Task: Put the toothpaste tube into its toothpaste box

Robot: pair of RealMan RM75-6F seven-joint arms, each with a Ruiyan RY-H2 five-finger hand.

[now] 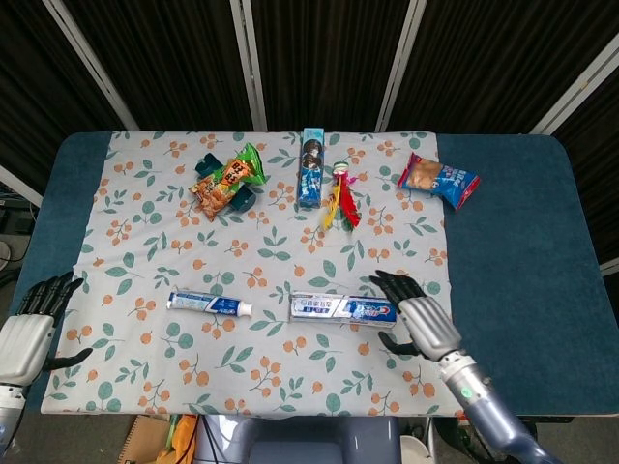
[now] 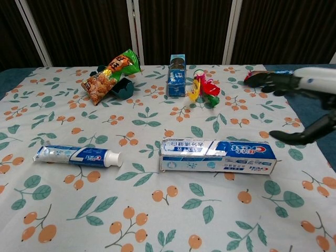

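The toothpaste tube (image 1: 209, 304) (image 2: 77, 155) lies flat on the floral cloth, white cap pointing right toward the box. The blue and white toothpaste box (image 1: 343, 309) (image 2: 218, 156) lies lengthwise just right of it, a short gap between them. My right hand (image 1: 416, 314) (image 2: 300, 106) hovers open at the box's right end, fingers spread, holding nothing. My left hand (image 1: 31, 324) rests open at the table's near left edge, well left of the tube; the chest view does not show it.
At the back of the cloth lie a snack bag on a dark green holder (image 1: 225, 180), a blue carton (image 1: 310, 168), a red and yellow toy (image 1: 341, 198) and a blue snack packet (image 1: 439, 180). Bare blue table (image 1: 522, 242) flanks the cloth.
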